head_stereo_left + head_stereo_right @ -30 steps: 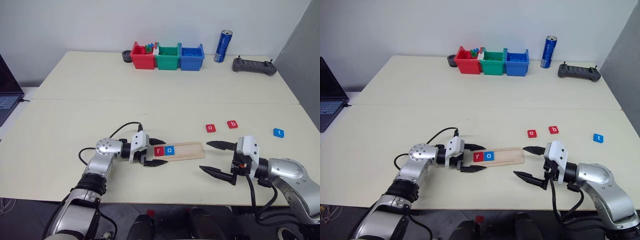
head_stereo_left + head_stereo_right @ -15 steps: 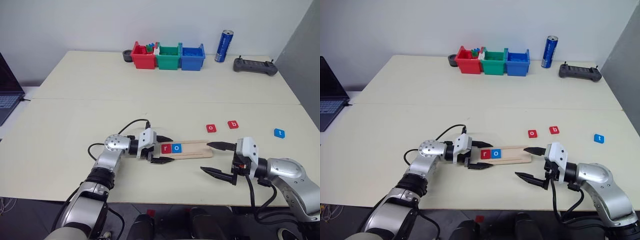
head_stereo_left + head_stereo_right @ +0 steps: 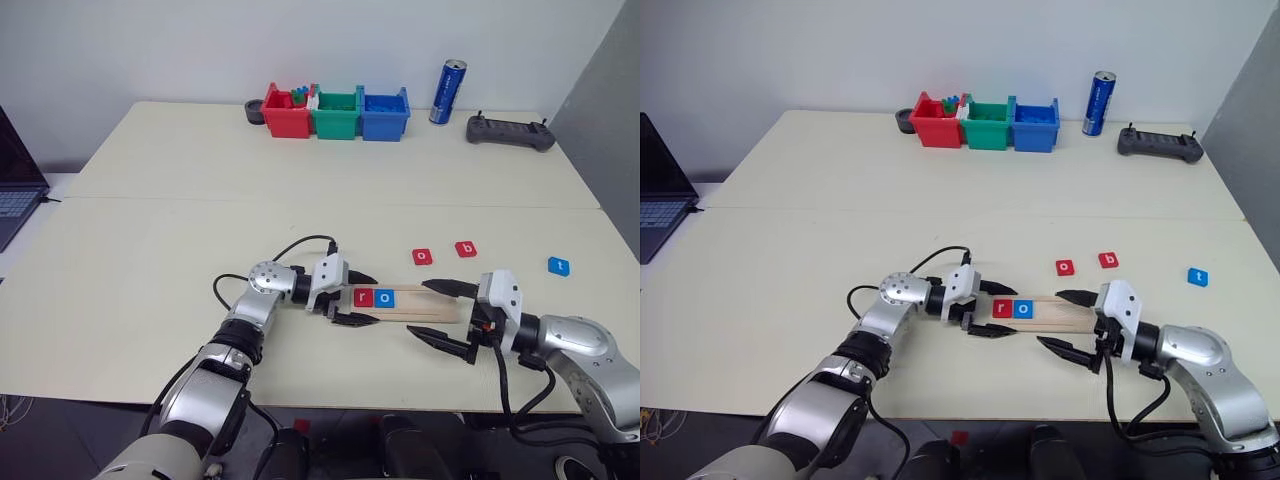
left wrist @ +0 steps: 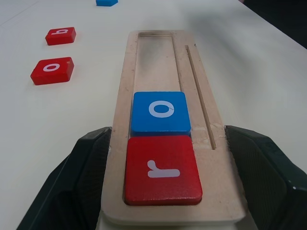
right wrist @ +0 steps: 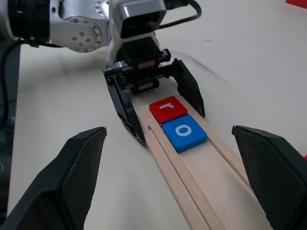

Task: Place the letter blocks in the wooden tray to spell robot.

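The wooden tray (image 3: 425, 303) lies near the table's front edge with a red r block (image 3: 363, 296) and a blue o block (image 3: 386, 297) in its left end. My left gripper (image 3: 373, 300) is shut on the tray's left end, one finger on each long side. My right gripper (image 3: 446, 316) is open, and the tray's right end lies between its fingers. A red o block (image 3: 422, 257), a red b block (image 3: 466, 249) and a blue t block (image 3: 559, 266) lie loose on the table beyond the tray, to the right.
Red (image 3: 286, 112), green (image 3: 335, 113) and blue (image 3: 383, 112) bins stand in a row at the back, with a blue can (image 3: 446, 92) and a dark controller (image 3: 508, 132) to their right. A laptop (image 3: 15, 190) sits at the far left edge.
My left gripper has slid the tray, with the r and o blocks in it, to the right. The tray's right end now lies between the right gripper's fingers. The right arm has barely moved.
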`<act>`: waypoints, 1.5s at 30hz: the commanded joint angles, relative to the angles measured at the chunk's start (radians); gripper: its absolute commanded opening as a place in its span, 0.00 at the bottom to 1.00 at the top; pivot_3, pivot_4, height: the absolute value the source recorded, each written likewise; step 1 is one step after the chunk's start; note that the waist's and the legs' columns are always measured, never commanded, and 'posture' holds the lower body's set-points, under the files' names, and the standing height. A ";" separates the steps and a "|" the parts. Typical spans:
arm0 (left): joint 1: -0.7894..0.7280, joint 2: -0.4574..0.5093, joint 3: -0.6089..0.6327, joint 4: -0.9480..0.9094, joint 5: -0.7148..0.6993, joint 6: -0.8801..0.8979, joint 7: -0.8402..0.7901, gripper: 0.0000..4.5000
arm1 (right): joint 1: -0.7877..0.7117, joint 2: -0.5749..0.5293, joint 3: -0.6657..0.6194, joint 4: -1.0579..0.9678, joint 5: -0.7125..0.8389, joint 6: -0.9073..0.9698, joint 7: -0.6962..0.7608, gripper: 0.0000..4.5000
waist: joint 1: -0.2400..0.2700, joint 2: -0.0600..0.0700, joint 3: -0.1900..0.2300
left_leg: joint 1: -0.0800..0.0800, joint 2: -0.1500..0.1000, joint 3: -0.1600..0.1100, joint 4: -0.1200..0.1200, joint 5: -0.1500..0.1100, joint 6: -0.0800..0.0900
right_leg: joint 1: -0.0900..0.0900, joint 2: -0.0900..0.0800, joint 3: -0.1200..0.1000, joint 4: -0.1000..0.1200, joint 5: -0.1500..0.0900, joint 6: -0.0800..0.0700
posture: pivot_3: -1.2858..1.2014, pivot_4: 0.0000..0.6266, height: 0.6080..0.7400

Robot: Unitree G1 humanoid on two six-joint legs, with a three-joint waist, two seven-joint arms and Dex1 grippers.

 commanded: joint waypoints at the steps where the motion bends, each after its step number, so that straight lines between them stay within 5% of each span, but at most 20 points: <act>1: -0.020 0.003 0.006 -0.003 -0.005 -0.016 -0.008 0.76 | 0.043 -0.021 -0.076 0.030 -0.016 -0.036 -0.010 1.00 | 0.002 0.000 0.000 | 0.000 0.000 0.000 0.000 0.000 0.000 | 0.000 0.000 0.000 0.000 0.000 0.000 | 0.52 0.24 1.00; 22: -0.051 0.003 0.009 0.054 0.003 -0.021 -0.003 0.76 | 0.086 -0.058 -0.135 0.042 -0.011 -0.070 0.025 1.00 | -0.001 0.000 0.000 | 0.000 0.000 0.000 0.000 0.000 0.000 | 0.000 0.000 0.000 0.001 0.000 0.000 | 0.52 0.24 1.00; 25: -0.051 0.002 0.010 0.053 0.001 -0.012 -0.007 0.97 | 0.080 -0.056 -0.131 0.042 -0.012 -0.069 0.025 1.00 | -0.001 0.000 0.000 | 0.000 0.000 0.000 0.000 0.000 0.000 | 0.000 0.000 0.001 0.001 0.000 0.000 | 0.52 0.24 1.00; 32: -0.048 0.003 0.015 0.036 -0.007 -0.005 -0.004 0.99 | 0.073 -0.053 -0.125 0.049 -0.011 -0.072 0.026 1.00 | -0.001 0.000 0.000 | 0.000 0.000 0.000 0.000 0.000 0.000 | 0.000 0.000 0.001 0.001 0.000 0.000 | 0.52 0.24 1.00; 45: 0.091 0.178 0.111 -0.415 -0.148 0.271 0.003 0.99 | 0.099 0.012 -0.187 -0.052 0.046 0.033 -0.135 1.00 | -0.003 0.000 0.000 | 0.000 0.000 0.000 0.000 0.000 0.000 | 0.000 0.000 0.000 0.001 0.000 0.000 | 0.52 0.24 1.00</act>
